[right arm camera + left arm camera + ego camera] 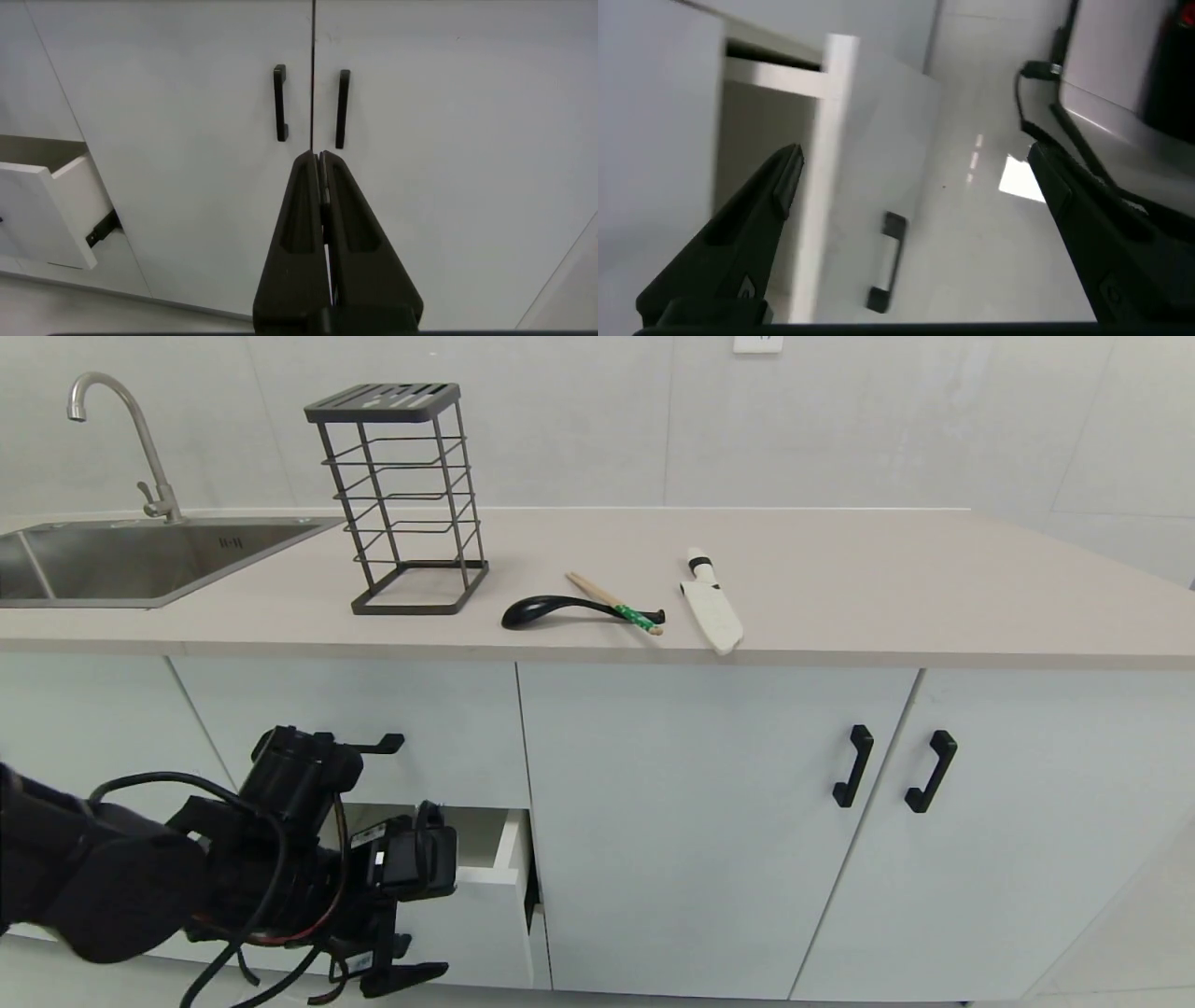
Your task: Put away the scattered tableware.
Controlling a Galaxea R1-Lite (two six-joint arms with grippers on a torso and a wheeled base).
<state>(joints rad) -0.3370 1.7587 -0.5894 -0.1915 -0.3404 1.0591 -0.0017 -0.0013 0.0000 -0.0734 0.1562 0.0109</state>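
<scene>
On the countertop (840, 579) lie a black spoon (551, 610), a pair of wooden chopsticks (611, 602) with a green band across the spoon's handle, and a white knife (712, 604) reaching the front edge. Left of them stands a black wire rack (406, 499). My left gripper (397, 971) hangs low, in front of a partly open white drawer (490, 887). In the left wrist view this gripper (913, 159) is open, with nothing between its fingers, by the drawer front (868, 159). My right gripper (320, 159) is shut and empty, facing two cabinet doors.
A steel sink (140, 560) with a tap (140, 439) sits at the counter's left end. Two black door handles (892, 770) are on the right cabinet doors, also seen as handles (310, 101). The open drawer (47, 215) juts out from the cabinet front.
</scene>
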